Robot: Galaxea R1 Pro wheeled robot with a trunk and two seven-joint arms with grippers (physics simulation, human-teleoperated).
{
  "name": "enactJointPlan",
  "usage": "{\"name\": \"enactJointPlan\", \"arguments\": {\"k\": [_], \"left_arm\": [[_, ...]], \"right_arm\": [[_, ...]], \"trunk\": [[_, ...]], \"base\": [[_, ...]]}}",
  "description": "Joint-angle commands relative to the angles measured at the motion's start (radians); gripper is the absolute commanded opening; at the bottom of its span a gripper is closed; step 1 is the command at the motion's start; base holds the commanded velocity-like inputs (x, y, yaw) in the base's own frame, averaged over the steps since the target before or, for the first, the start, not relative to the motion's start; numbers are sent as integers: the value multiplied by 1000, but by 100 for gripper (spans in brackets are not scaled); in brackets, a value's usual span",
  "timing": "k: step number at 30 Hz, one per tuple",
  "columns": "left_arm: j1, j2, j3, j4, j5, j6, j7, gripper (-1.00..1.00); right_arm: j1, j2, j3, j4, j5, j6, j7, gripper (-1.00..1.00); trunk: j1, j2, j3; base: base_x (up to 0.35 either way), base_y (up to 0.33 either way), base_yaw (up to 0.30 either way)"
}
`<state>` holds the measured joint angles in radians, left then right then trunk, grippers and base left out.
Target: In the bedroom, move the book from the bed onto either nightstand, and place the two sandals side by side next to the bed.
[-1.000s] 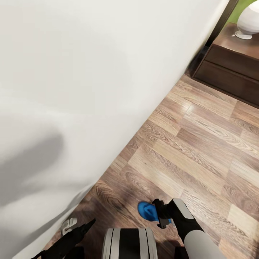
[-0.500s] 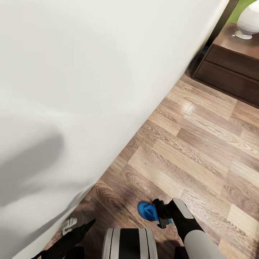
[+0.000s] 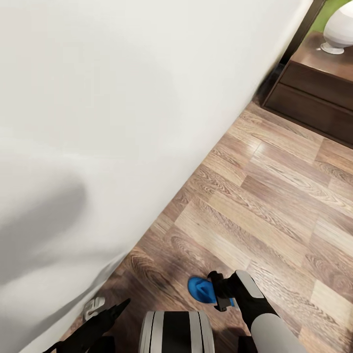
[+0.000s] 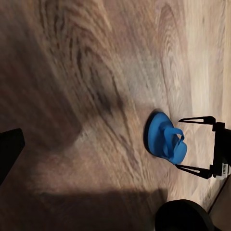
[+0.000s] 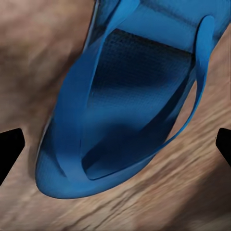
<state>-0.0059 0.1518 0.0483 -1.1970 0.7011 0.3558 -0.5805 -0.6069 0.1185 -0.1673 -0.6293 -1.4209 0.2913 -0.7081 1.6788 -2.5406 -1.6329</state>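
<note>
Where planks gleam, strappy blue sandal [image 5: 115, 106]

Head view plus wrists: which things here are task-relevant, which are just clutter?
Task things:
- sandal, flat on the floor, between the open fingers of the right gripper
- bed, white side along the floor
- nightstand

Just there:
- white vase on the nightstand
- wood-plank floor
- left gripper, holding nothing

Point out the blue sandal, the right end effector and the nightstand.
sandal [image 5: 120, 120]: right wrist view, footbed.
right end effector [image 4: 196, 143]: left wrist view, between its fingertips.
nightstand [image 3: 314, 103]: head view, drawer front.
</note>
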Motion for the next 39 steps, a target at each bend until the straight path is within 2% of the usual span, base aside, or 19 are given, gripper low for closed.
{"name": "enactJointPlan", "arguments": {"k": [1, 21, 24, 39], "left_arm": [[0, 0, 1, 0, 9, 9, -2, 100], [0, 0, 1, 0, 9, 9, -2, 100], [0, 0, 1, 0, 9, 9, -2, 100], [0, 0, 1, -1, 8, 9, -2, 100]], "right_arm": [[0, 1, -6, -2, 0, 6, -5, 100], [0, 1, -6, -2, 0, 7, -5, 100], [0, 1, -6, -1, 0, 6, -5, 100], [0, 1, -6, -2, 0, 6, -5, 100]], "trunk": [[0, 0, -1], [0, 0, -1], [1, -1, -12], [1, -1, -12]], "base": [[47, 0, 0], [5, 0, 0], [0, 0, 0], [0, 0, 0]]}}
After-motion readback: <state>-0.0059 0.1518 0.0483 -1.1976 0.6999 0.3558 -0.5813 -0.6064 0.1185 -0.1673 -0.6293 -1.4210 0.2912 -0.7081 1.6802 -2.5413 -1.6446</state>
